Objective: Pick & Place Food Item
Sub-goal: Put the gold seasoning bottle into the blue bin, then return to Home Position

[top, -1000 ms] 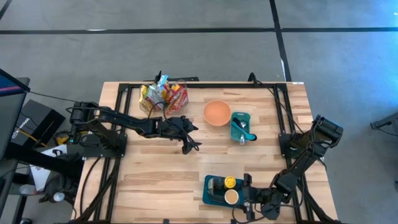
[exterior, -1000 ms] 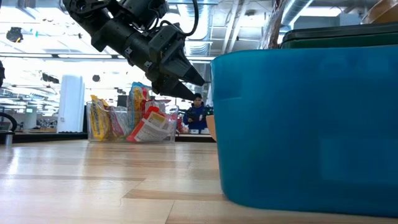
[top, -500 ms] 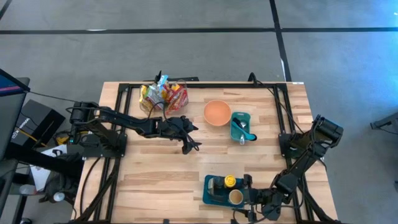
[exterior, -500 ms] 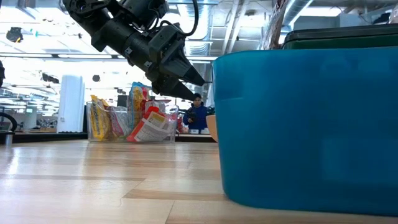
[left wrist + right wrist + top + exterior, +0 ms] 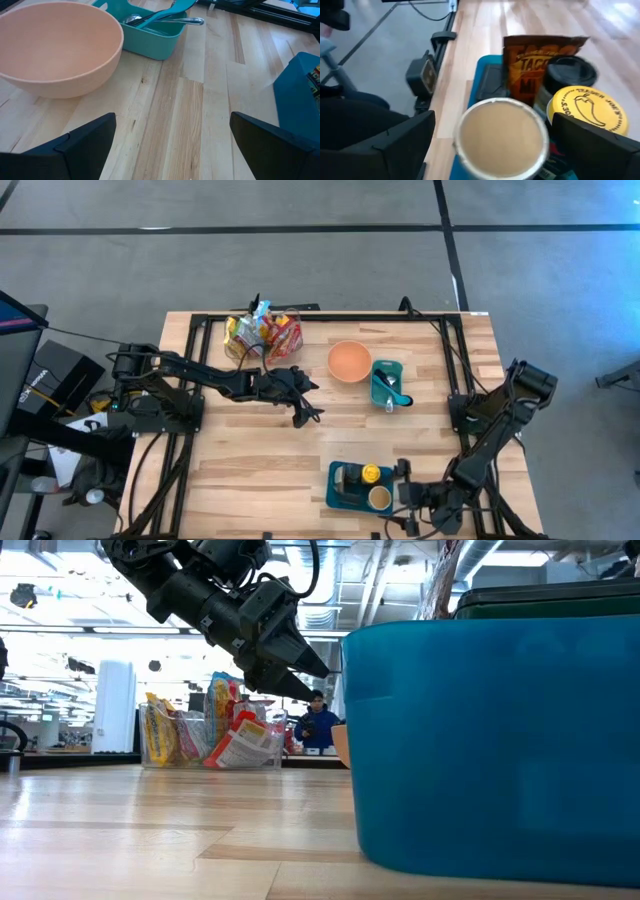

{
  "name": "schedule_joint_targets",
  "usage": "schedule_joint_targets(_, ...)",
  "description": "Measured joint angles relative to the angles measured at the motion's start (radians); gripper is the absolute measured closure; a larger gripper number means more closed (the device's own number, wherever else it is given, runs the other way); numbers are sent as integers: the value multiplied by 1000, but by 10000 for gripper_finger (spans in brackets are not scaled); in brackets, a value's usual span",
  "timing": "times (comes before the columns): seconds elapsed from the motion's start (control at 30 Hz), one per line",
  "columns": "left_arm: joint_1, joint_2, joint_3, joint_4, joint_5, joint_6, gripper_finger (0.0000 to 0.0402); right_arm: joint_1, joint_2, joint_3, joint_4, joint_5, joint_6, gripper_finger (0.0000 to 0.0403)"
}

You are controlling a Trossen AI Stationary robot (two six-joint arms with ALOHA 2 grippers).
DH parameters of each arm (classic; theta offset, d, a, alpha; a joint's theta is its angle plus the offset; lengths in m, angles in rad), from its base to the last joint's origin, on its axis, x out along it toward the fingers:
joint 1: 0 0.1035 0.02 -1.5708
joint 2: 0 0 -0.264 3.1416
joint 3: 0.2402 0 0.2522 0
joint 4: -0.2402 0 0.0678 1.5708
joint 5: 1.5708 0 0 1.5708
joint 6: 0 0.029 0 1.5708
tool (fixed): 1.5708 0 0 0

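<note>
Right end effector (image 5: 408,496) fingers spread, empty, just beside the teal bin (image 5: 340,494), tan-lidded cup (image 5: 501,137) dead ahead. Left end effector (image 5: 308,410) open, well apart mid-table.

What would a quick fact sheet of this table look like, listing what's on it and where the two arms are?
table: wooden table
snack packets: clear bin of snack packets, far edge
bowl: peach bowl, empty, mid-table
cutlery: small teal tray beside the bowl, holding utensils
food bin: blue bin at the near edge, holding a tan-lidded tub, a yellow-lidded jar and a taco seasoning packet
left pincer: open, empty, above mid-table
right pincer: open, empty, by the blue bin
</note>
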Motion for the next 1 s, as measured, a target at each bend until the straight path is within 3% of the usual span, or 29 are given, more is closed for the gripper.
schedule_joint_targets(0.7, 0, 0, 0, 29, 0, 0, 16, 7, -89, 0, -1, 63, -76, 5)
schedule_joint_targets(1.0, 0, 0, 0, 105, 0, 0, 64, -27, -133, 0, 12, 63, -149, 5)
